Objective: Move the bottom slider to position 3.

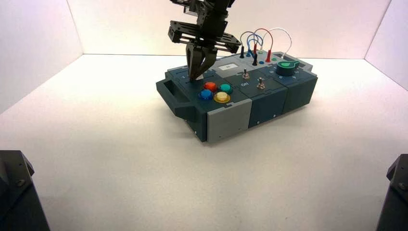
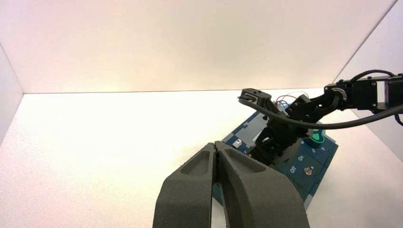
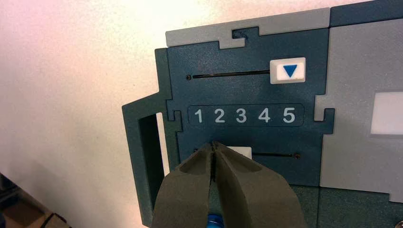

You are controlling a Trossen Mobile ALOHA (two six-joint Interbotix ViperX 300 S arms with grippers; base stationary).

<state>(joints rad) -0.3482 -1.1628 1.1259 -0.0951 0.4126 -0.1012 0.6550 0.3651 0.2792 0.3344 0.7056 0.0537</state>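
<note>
1. Right gripper (image 3: 214, 145): at work over the box (image 1: 231, 91), at the panel by the handle (image 1: 172, 98) on the box's left end. It points down, its fingers clenched together and nothing held between them.
2. Bottom slider (image 3: 241, 151): white knob on a thin dark track (image 3: 273, 154), on the dark teal panel (image 3: 247, 135). The fingertips hide the part of the knob toward the low numerals; the visible part lines up with position 3 (image 3: 241, 115) on the scale. Exact centring cannot be told, nor whether the tips touch the knob.
3. Scale: white numerals 1 2 3 4 5 inside a thin outlined strip, running between the two slider tracks.
4. Second slider (image 3: 287, 71): white knob with a blue triangle, across the scale from the bottom one, standing at 5.
5. Near the right gripper, high view: red button (image 1: 210, 86), blue button (image 1: 205, 95), green button (image 1: 225, 88) and yellow button (image 1: 222, 97), grouped on the box's near left part.
6. Left gripper (image 2: 215, 145): idle, fingers closed on each other and empty, well apart from the box. The left wrist view shows the right arm (image 2: 328, 102) reaching across the box.
</note>
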